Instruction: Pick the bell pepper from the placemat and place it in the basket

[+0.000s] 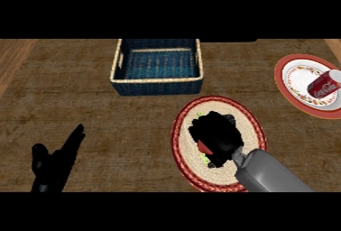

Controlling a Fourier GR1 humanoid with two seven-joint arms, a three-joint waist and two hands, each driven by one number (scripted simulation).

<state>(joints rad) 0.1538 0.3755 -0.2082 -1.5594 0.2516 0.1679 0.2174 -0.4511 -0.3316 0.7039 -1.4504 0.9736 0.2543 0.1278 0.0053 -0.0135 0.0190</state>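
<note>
Bell pepper point(202, 146): you see one, on the placemat, almost wholly covered by the right hand; only a red sliver and green bits show.
Placemat point(253, 122): one, oval, red-rimmed, woven centre, just in front of the basket's right corner.
Basket point(157, 85): one, blue with a pale rim, apart from the pepper.
Right hand point(214, 135): you have it curled round the pepper, on the mat.
Left hand point(54, 164): one, at lower left, fingers straight, holding nothing.
Plate point(294, 88): one, at right edge.
Can point(324, 84): one, red, lying on that plate.
</note>
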